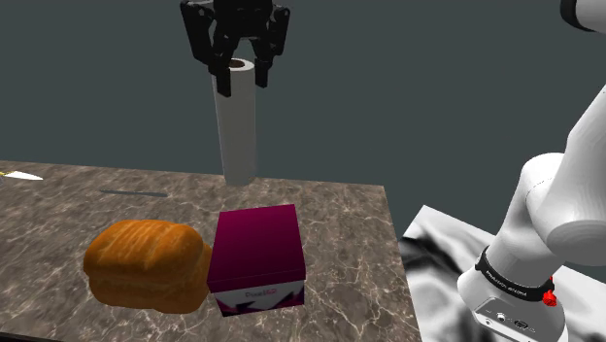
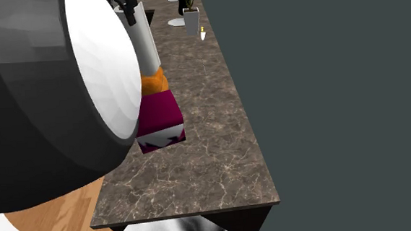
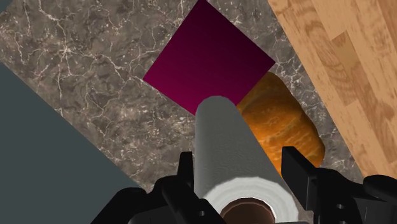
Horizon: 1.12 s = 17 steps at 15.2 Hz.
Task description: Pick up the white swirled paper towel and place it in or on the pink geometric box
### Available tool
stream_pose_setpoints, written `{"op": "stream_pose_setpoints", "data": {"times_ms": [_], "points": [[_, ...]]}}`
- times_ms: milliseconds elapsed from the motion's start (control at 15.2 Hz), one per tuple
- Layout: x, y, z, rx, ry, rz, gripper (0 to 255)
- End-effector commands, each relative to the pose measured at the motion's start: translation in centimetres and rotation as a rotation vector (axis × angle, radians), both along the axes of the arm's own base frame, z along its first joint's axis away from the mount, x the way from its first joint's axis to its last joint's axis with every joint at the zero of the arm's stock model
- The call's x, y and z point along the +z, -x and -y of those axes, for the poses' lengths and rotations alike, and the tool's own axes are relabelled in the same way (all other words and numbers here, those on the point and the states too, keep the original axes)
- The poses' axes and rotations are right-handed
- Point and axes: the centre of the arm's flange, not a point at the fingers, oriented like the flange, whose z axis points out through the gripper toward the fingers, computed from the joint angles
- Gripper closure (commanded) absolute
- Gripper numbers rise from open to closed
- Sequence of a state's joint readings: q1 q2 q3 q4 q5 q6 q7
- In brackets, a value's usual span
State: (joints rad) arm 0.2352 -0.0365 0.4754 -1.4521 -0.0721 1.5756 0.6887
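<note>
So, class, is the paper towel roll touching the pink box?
Apart. In the shoulder view, countertop shows between the paper towel roll and the pink box.

Countertop [image 1: 350,219] is carrying a box [image 1: 257,248]. A bread loaf [image 1: 146,262] is lying against the box at the shoulder view's left. Paper towel roll [image 1: 236,126] is hanging upright behind the box, its top end sitting clasped in the gripper [image 1: 236,68].

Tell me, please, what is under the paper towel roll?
Below the lifted paper towel roll, the wrist view shows the pink box and an orange-brown loaf on the marbled countertop. The roll covers whatever lies straight beneath it.
</note>
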Motion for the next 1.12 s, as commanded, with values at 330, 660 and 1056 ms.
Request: {"op": "stream_pose_setpoints", "data": {"times_ms": [330, 660, 1056], "points": [[-3.6, 0.0, 0.0, 0.000, 0.000, 0.000, 255], [-6.3, 0.0, 0.0, 0.000, 0.000, 0.000, 255], [-9.4, 0.0, 0.0, 0.000, 0.000, 0.000, 255]]}}
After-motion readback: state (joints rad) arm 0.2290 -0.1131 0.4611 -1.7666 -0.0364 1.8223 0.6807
